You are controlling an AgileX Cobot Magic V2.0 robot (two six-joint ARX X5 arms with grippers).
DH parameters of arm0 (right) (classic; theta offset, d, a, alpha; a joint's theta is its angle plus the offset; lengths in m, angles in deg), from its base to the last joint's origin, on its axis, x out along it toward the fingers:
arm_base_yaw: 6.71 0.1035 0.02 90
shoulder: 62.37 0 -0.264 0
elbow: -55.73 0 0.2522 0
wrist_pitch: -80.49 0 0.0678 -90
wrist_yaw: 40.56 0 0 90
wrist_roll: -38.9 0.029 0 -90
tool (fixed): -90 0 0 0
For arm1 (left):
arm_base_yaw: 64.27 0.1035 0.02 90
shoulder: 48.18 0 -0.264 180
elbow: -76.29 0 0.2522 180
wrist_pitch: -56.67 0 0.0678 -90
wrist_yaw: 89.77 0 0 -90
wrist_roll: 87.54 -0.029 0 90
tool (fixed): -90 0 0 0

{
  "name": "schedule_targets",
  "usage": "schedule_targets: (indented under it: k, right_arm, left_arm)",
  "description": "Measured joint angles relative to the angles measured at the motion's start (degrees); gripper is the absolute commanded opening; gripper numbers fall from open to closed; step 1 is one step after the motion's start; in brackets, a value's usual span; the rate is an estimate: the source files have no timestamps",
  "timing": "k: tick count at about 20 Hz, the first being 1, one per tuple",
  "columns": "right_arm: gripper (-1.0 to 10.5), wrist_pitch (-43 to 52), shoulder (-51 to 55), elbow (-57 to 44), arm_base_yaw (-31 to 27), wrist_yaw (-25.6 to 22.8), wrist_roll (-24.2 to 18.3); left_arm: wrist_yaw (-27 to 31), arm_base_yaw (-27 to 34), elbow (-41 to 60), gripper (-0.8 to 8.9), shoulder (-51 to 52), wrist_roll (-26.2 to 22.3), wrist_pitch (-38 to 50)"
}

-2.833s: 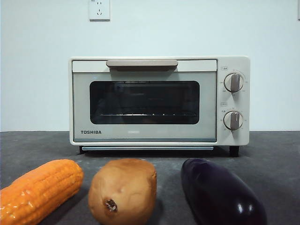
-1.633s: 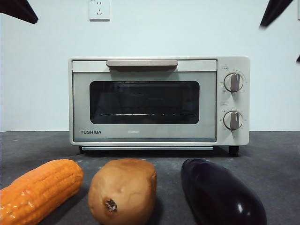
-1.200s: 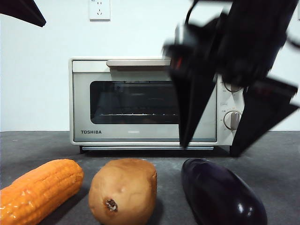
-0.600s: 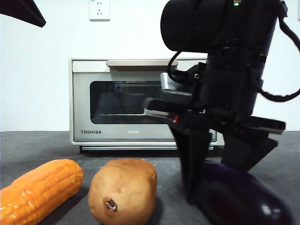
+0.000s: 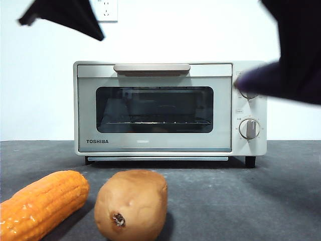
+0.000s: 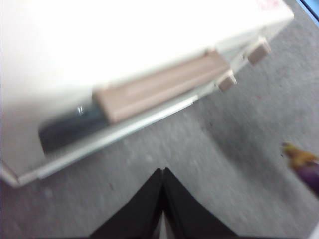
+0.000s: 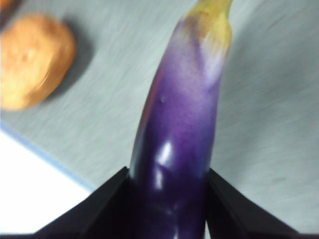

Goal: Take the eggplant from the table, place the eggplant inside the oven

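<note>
The glossy purple eggplant (image 7: 184,124) is off the table (image 5: 251,201), with my right gripper (image 7: 169,191) shut on its thick end. In the front view it shows as a blurred purple shape (image 5: 261,80) in front of the oven's upper knob, under the dark right arm (image 5: 298,40). The cream Toshiba oven (image 5: 155,143) stands at the back with its door closed. My left gripper (image 6: 163,174) is shut and empty, hovering above the table just in front of the oven's beige handle (image 6: 159,89). In the front view the left arm (image 5: 65,15) is at the top left.
A brown potato (image 5: 131,203) and an orange corn cob (image 5: 42,203) lie on the near table. The potato (image 7: 35,59) also shows in the right wrist view. The eggplant's stem tip (image 6: 301,162) shows at the edge of the left wrist view.
The right gripper came down over the eggplant, shut on it and lifted it up to the right. The left arm has come further into view at the top left.
</note>
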Motion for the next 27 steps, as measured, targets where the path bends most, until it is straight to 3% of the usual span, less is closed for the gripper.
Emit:
schedule_targets:
  k: [7,13,27]
  right_arm:
    - [1.3,-0.35,12.66,0.0,0.0,-7.37,-1.22]
    - [1.3,-0.48,18.43,0.0,0.0,-9.18,-1.25]
    - [1.3,3.89,19.04,0.0,0.0,-10.25,-1.81]
  left_arm:
    - [2.64,-1.86,-14.56,0.04,-16.79,-4.07,-0.48]
    - [3.74,-3.04,-16.5,0.04,-20.04,-5.42,-0.87]
    - [4.07,-13.0,-16.52,0.04,-20.44,-7.08,-25.27]
